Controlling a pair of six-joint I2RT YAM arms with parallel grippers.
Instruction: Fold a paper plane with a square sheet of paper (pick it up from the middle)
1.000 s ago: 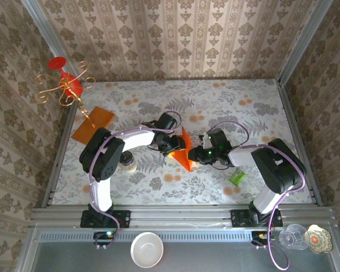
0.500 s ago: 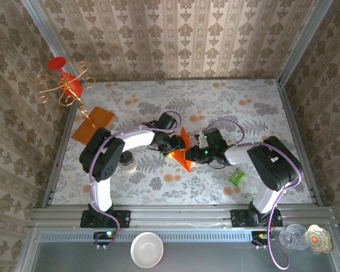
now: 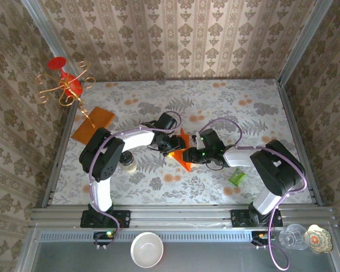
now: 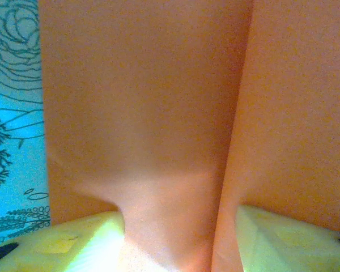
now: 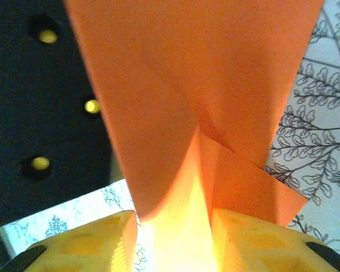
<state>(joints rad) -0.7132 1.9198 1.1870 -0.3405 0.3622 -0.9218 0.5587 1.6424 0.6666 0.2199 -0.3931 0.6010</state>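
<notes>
Red-orange and already creased into triangular flaps, the square sheet of paper (image 3: 185, 161) stands partly up off the floral counter (image 3: 243, 107) near its middle, caught where the two arms meet. I cannot tell whether its lower edge touches the counter. The left tool (image 3: 171, 145) comes at it from the left and the right tool (image 3: 191, 154) from the right, so each has one side of the fold with the crease between them.

In the left wrist view the sheet (image 4: 141, 113) runs down between the fingers (image 4: 73, 243), which stand apart on both sides of a loose, rounded fold. That tool (image 4: 173, 243) is part open over the paper, probably to anchor it.

In the right wrist view a layered, creased part (image 5: 192, 85) drops into the gap of the right tool (image 5: 174, 238). The fingers (image 5: 90, 243) flank it, but whether they pinch or merely bracket it I cannot tell.

Raising the sheet likely lets the flaps bend freely. A slack grip on one side could let the crease wander.
</notes>
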